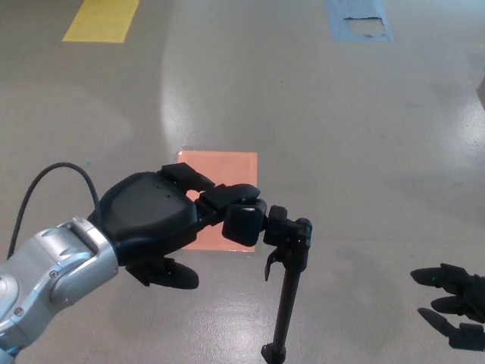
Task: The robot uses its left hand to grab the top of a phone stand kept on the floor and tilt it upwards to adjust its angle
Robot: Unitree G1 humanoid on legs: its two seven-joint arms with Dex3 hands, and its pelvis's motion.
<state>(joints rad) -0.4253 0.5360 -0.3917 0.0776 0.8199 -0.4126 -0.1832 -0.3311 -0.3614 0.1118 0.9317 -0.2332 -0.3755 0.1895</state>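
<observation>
We see the left hand (163, 224) with its fingers (242, 222) curled against the top of the phone stand (288, 280), which stands upright on the floor (364, 136). The right hand (455, 302) hangs well apart at the lower right, fingers spread and empty.

phone stand (286, 296) base cut off at bottom edge, right hand (455, 302) partly out of frame

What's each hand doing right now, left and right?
Left hand: fingers closed on the top of the stand.
Right hand: open, holding nothing, at the frame's edge.
</observation>
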